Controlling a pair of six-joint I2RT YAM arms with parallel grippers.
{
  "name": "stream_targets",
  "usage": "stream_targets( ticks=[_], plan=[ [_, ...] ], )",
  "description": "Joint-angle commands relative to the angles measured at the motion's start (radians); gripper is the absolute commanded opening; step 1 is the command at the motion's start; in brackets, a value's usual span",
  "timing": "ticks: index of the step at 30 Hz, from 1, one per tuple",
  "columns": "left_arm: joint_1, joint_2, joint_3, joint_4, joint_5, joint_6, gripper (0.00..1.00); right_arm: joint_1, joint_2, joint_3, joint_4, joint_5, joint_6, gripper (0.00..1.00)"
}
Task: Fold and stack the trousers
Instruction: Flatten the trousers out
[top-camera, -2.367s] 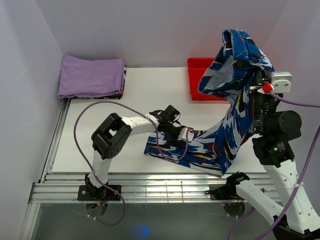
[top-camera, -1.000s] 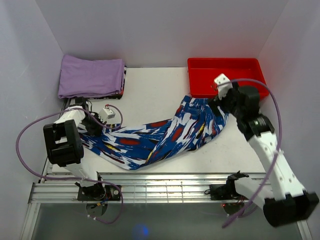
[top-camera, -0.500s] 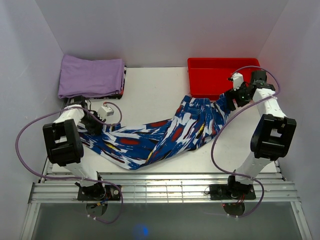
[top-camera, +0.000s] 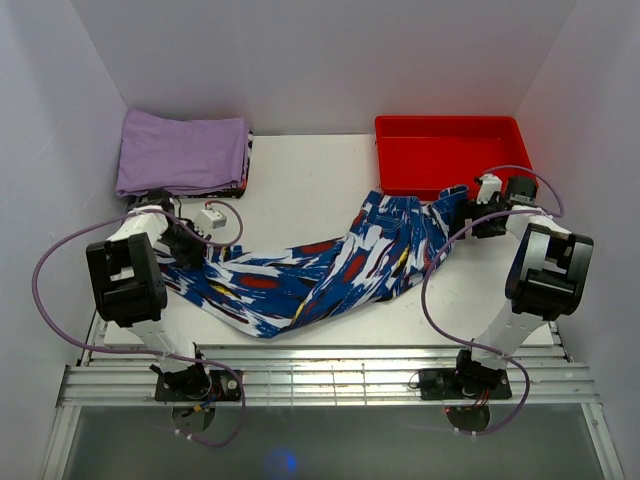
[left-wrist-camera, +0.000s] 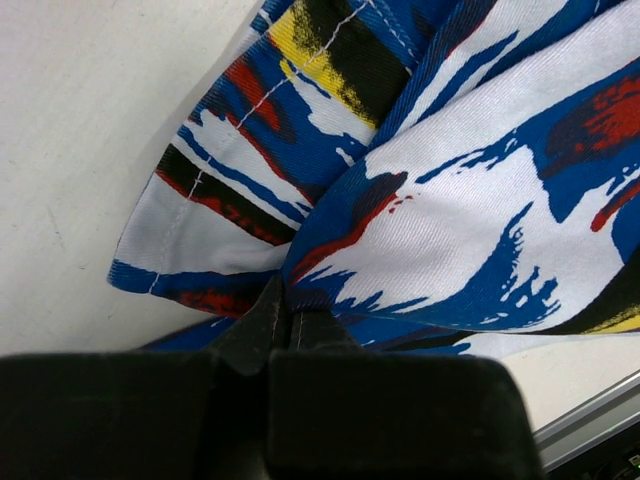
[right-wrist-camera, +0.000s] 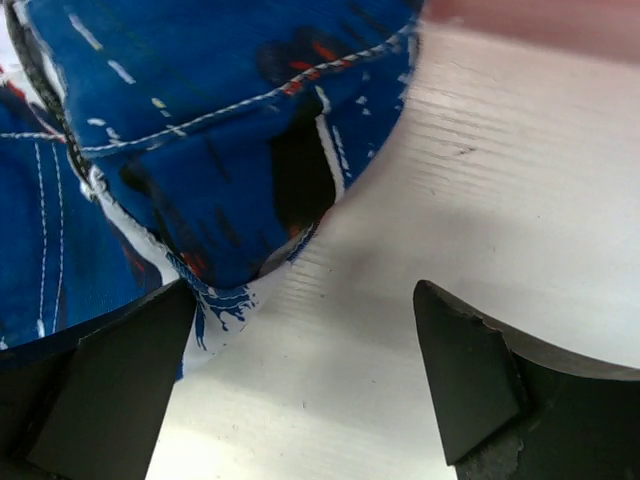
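Observation:
The trousers (top-camera: 320, 265), printed in blue, white, red and black, lie stretched in a long band across the white table (top-camera: 300, 170). Their waist end is at the right beside the red bin. My left gripper (top-camera: 190, 248) sits at their left end. In the left wrist view it (left-wrist-camera: 285, 300) is shut on a pinch of the trousers (left-wrist-camera: 450, 200). My right gripper (top-camera: 453, 207) is low at the waist end. In the right wrist view it (right-wrist-camera: 305, 300) stands open over the table, the trousers' waistband (right-wrist-camera: 220, 150) just ahead of its left finger (right-wrist-camera: 120, 380).
A folded lilac cloth (top-camera: 180, 152) lies at the back left corner. A red bin (top-camera: 450, 125) stands at the back right, close behind my right gripper. Metal rails (top-camera: 320, 375) run along the table's front edge. White walls close in three sides.
The trousers, held high by my right gripper earlier, now lie flat. My right gripper has drawn back to the waist end, jaws open. My left gripper has carried its end to the table's left edge.

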Motion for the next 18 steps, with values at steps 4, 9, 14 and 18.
stream_targets(
  ticks=[4, 9, 14, 18],
  plan=[
    [0.009, 0.004, 0.036, 0.012, 0.033, -0.025, 0.00, -0.055, 0.025, -0.037, 0.301, -0.181, 0.274, 0.89],
    [0.011, 0.018, 0.047, -0.005, 0.036, -0.036, 0.00, -0.110, 0.003, -0.057, 0.319, -0.396, 0.298, 0.44],
    [0.011, 0.045, 0.071, -0.011, 0.056, -0.069, 0.00, -0.254, -0.088, -0.144, 0.281, -0.511, 0.292, 0.08],
    [0.011, 0.052, 0.081, -0.016, 0.067, -0.077, 0.00, -0.379, -0.171, -0.175, 0.172, -0.545, 0.226, 0.08]
  ],
)
